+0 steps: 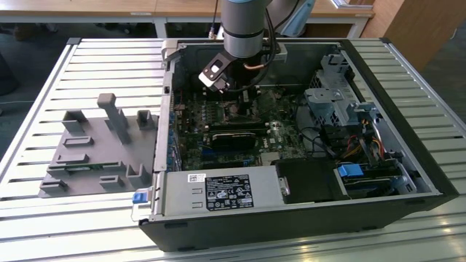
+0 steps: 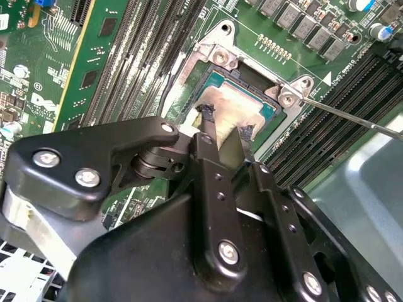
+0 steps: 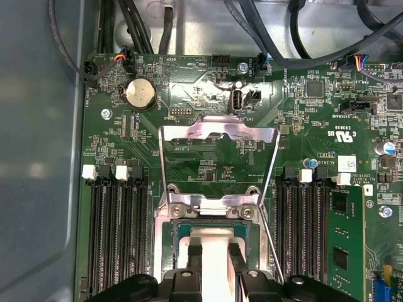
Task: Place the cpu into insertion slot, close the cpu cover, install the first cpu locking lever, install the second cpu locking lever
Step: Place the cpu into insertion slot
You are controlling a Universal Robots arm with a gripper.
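My gripper [image 1: 230, 96] reaches down into the open computer case over the green motherboard. In both wrist views its two black fingers [image 2: 205, 118] sit on opposite edges of the cpu [image 2: 242, 100], shut on it. The pale cpu [image 3: 213, 242] is at the insertion slot [image 3: 178, 234]; I cannot tell whether it is fully seated. The cpu cover [image 3: 217, 129], a silver frame with a large window, is swung open away from the slot on its hinge. A thin metal locking lever [image 2: 352, 119] sticks out from a slot corner.
Memory slots [image 3: 116, 233] flank the slot on both sides. A long black card [image 1: 234, 136] lies across the board nearer the power supply [image 1: 218, 191]. Cables and a drive cage [image 1: 342, 103] are at the exterior view's right. A grey fixture [image 1: 95, 153] sits outside the case.
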